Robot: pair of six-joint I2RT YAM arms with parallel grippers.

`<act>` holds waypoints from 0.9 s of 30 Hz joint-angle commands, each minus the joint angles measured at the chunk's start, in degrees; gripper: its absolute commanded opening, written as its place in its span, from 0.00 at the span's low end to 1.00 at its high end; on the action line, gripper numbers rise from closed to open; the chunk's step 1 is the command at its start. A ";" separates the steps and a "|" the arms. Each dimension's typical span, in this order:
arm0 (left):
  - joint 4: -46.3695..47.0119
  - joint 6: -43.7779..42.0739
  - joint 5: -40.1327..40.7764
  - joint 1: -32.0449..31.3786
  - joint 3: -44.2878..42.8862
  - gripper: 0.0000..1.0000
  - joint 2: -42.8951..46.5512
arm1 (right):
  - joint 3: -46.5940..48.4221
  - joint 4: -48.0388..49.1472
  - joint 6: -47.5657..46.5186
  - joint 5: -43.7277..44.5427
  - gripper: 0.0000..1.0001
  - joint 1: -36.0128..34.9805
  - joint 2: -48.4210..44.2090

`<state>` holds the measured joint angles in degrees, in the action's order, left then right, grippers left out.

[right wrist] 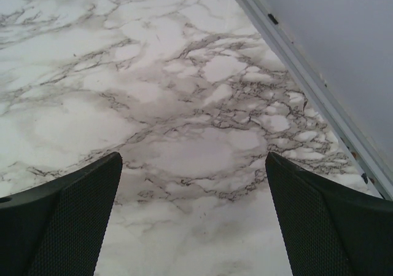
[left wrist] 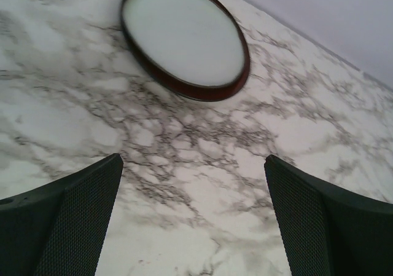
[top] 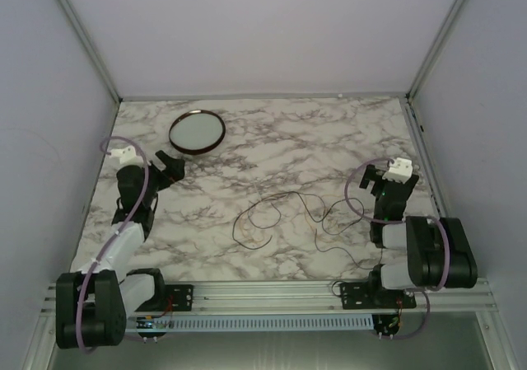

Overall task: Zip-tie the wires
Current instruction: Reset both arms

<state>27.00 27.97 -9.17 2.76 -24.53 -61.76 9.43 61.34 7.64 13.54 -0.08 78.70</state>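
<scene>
The wires (top: pixel 280 217) are thin dark strands lying in loose loops on the marble table (top: pixel 272 139), in the middle toward the near edge, between the two arms. The zip tie is not visible in any view. My left gripper (top: pixel 167 166) is open and empty at the left side, just short of the round dish. In the left wrist view, my left gripper (left wrist: pixel 193 208) has its jaws wide apart over bare marble. My right gripper (top: pixel 375 176) is open and empty at the right side; the right wrist view (right wrist: pixel 193 208) shows wide jaws over bare marble.
A round dark-rimmed dish (top: pixel 197 131) with a pale inside lies at the back left; it also shows in the left wrist view (left wrist: pixel 184 39). Grey walls and a metal frame rail (right wrist: pixel 307 73) border the table. Lilac cables loop over both arms.
</scene>
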 commanded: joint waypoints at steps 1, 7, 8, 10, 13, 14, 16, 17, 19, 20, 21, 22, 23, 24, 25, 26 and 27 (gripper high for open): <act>9.36 -3.91 11.01 0.44 4.32 1.00 3.85 | -1.72 17.43 -1.66 -0.76 0.99 0.50 5.50; 9.70 -8.91 15.79 0.50 5.91 1.00 2.28 | -2.26 23.48 -1.72 -0.11 0.99 0.42 9.89; 10.72 -10.05 16.53 0.53 6.40 1.00 1.53 | -1.56 20.71 -1.45 0.10 0.99 0.43 9.50; 13.76 -12.18 18.24 0.49 7.88 1.00 -0.01 | 0.11 16.48 -0.70 1.27 0.99 0.51 8.37; 24.60 -14.79 19.11 0.42 11.30 1.00 -3.58 | 0.50 16.90 -0.64 2.03 0.99 0.43 9.11; 29.05 -15.97 19.13 0.30 13.07 1.00 -5.12 | 0.58 16.50 -0.61 1.95 0.99 0.38 8.99; 38.13 -19.43 19.60 -0.46 16.49 1.00 -9.13 | 0.22 18.04 -0.77 1.88 0.99 0.43 9.40; 43.77 -19.66 20.96 -0.71 18.19 1.00 -11.18 | 0.30 17.58 -0.71 1.77 0.99 0.39 9.20; 52.96 -18.98 19.94 -0.79 20.88 1.00 -14.05 | 0.14 17.90 -0.78 1.65 0.99 0.42 9.31; 54.69 -18.80 19.58 -0.87 21.22 1.00 -15.15 | 0.16 17.80 -0.78 1.67 0.99 0.43 9.23; 55.44 -19.05 19.35 -1.17 21.20 1.00 -16.38 | 0.23 17.82 -0.78 1.61 0.99 0.40 9.28; 57.17 -19.46 19.29 -1.53 21.41 1.00 -17.81 | 0.24 17.72 -0.78 1.70 0.99 0.42 9.28; 59.18 -19.78 19.34 -1.81 21.64 1.00 -19.26 | 0.30 17.72 -0.78 1.74 0.99 0.39 9.27; 61.00 -19.91 19.39 -1.94 21.76 1.00 -21.14 | 0.40 17.56 -0.74 1.95 0.99 0.37 9.29; 63.71 -20.24 19.13 -2.16 21.73 1.00 -22.97 | 0.44 17.44 -0.70 1.96 0.99 0.42 9.36; 64.57 -21.28 17.93 -2.61 21.61 1.00 -24.27 | 0.48 17.34 -0.70 1.95 0.99 0.43 9.34; 63.85 -22.27 18.24 -3.49 20.96 1.00 -25.77 | 0.45 17.26 -0.70 2.02 0.99 0.43 9.34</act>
<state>77.97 9.32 9.63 0.86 -2.94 -83.31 8.69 76.64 6.24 14.96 -0.08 87.70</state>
